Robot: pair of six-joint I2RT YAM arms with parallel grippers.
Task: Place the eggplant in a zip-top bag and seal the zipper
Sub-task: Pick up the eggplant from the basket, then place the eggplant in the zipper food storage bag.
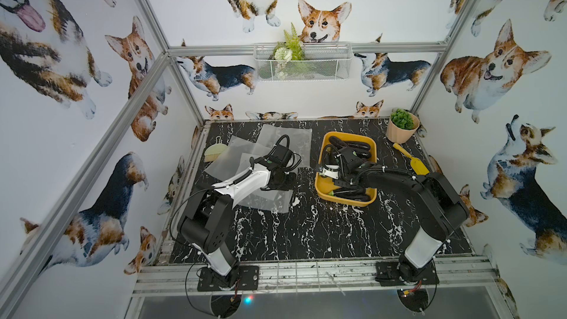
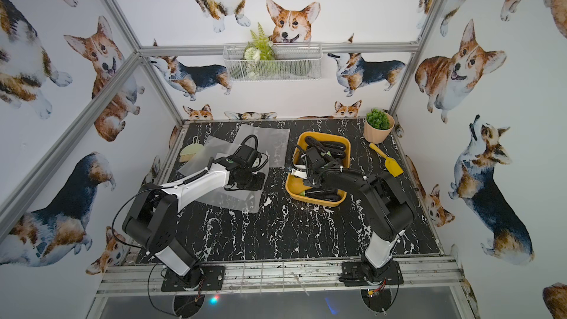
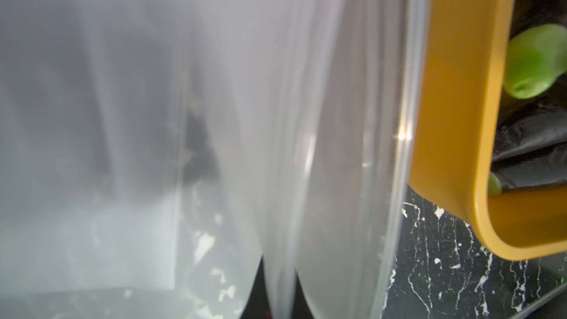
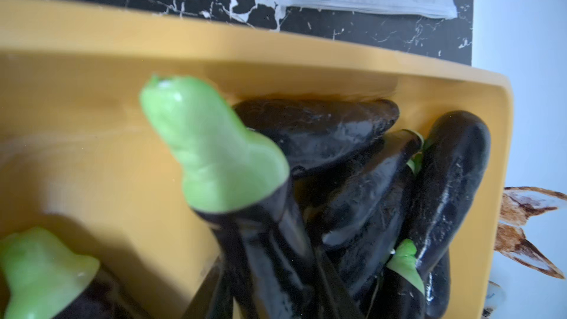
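My left gripper (image 3: 280,311) is low over the left half of the table, shut on a fold of a clear zip-top bag (image 3: 337,118). In both top views that bag's gripped edge is held up off the table. My right gripper (image 1: 345,150) reaches into the yellow tray (image 1: 320,190). In the right wrist view, blurred, its dark fingers hug a black eggplant (image 4: 214,154) with a green stem that sticks up from the pile. Several more eggplants (image 4: 445,179) lie against the tray's far wall.
More clear bags (image 1: 288,139) overlap at the back left. A green brush (image 1: 211,151) lies by the left edge. A potted plant (image 1: 402,128) and a yellow scoop (image 1: 412,161) sit back right. A wire basket (image 1: 302,62) hangs on the back wall.
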